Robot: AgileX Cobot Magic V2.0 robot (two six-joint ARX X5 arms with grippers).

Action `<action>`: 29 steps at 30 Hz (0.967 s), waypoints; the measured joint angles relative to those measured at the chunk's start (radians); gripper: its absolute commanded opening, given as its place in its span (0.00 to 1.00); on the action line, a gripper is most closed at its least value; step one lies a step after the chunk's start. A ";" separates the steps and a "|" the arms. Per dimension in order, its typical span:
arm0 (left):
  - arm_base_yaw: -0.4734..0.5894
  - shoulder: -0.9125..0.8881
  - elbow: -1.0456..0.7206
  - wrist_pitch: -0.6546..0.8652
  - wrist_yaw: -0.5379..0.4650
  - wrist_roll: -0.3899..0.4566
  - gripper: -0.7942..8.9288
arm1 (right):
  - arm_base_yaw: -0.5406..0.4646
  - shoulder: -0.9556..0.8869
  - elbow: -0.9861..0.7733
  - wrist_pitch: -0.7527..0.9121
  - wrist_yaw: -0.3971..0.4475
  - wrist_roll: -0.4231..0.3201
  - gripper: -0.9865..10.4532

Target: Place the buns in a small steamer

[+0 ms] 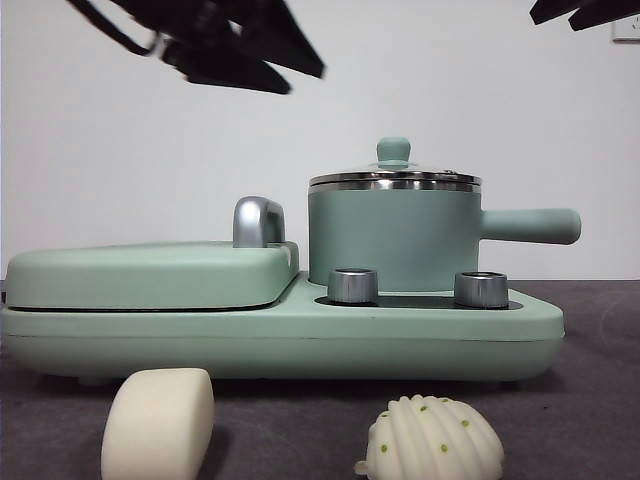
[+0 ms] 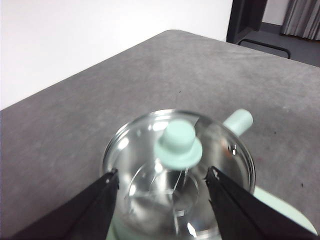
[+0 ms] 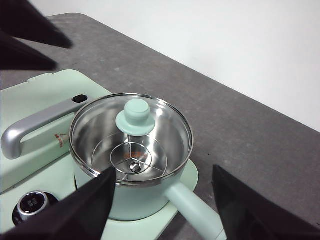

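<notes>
1. The two buns lie on the grey table's near edge, in front of the cooker base. The smooth cream bun (image 1: 158,424) sits toward the near-left, and the ribbed white bun (image 1: 432,442) with green dots sits toward the near-right, well apart from it. Both look light and soft; my guess is a firm squeeze would dent them, so a gentle pinch across the middle suits — across the ribs on the shell-shaped one, where the grooves should give some bite.

2. The small steamer (image 1: 395,240) stands on the right end of the mint-green cooker base (image 1: 280,335), its straight handle (image 1: 528,225) pointing right. Its glass lid (image 3: 131,132) is still on, so nothing can go in yet. The lid is probably slippery and breakable; the green knob (image 2: 178,143) is the sensible hold.

3. The left gripper (image 2: 162,190) is still up and to the left of the lid with its jaws part open, moving towards the knob and not touching it.

4. The right gripper (image 3: 162,192) waits higher up, jaws apart and holding nothing — the pot shows between them.

5. Beside the steamer lies the flat griddle cover (image 1: 150,275) with its chrome handle (image 1: 258,222).
</notes>
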 measured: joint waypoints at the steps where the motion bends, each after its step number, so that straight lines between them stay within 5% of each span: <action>1: -0.008 0.029 0.023 0.003 -0.001 0.000 0.37 | 0.000 0.000 0.000 0.000 0.000 0.000 0.35; 13: -0.061 0.306 0.274 0.007 -0.003 -0.002 0.37 | 0.000 0.000 0.000 0.000 0.000 0.000 0.35; 29: -0.077 0.381 0.282 0.002 -0.003 -0.002 0.37 | 0.000 0.001 0.000 0.000 0.000 0.000 0.35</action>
